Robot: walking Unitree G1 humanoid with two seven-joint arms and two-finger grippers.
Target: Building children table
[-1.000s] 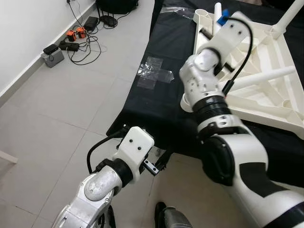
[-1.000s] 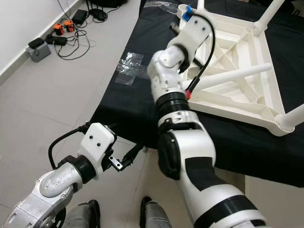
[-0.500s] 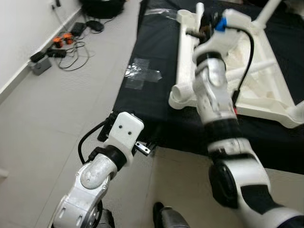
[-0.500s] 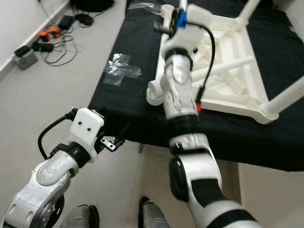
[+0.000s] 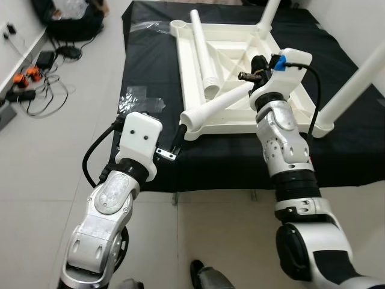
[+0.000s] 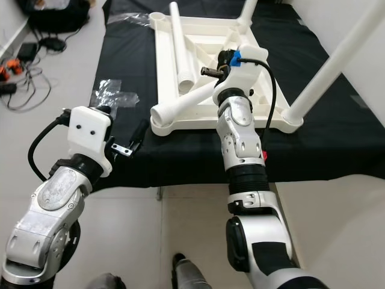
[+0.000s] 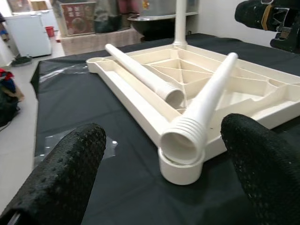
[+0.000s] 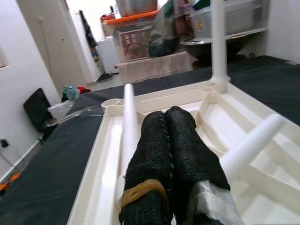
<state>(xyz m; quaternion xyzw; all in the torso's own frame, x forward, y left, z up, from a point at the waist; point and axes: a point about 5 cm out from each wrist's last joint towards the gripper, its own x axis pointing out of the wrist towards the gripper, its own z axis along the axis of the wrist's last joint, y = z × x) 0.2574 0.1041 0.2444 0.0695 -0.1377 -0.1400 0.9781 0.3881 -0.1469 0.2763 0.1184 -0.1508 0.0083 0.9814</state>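
Cream-white plastic, the upturned children's table top [image 5: 231, 78] lies on a black cloth [image 5: 150, 72] spread over a raised surface, its ribbed underside facing up. Two legs are fitted and stand up at its far corner [image 5: 269, 11] and its near right corner [image 5: 355, 83]. Two more legs lie loose on it: one [image 5: 200, 51] along the left rim, one [image 5: 218, 106] slanting across, its threaded end resting over the empty socket at the near left corner. The left gripper [image 7: 154, 173] hovers just off that corner with its jaws spread wide, the slanting leg's threaded mouth between the fingers [image 7: 61, 176] but not touched. The right gripper [image 6: 207, 71] hangs above the middle of the table top, jaws pressed together, holding nothing, beside the slanting leg's far end.
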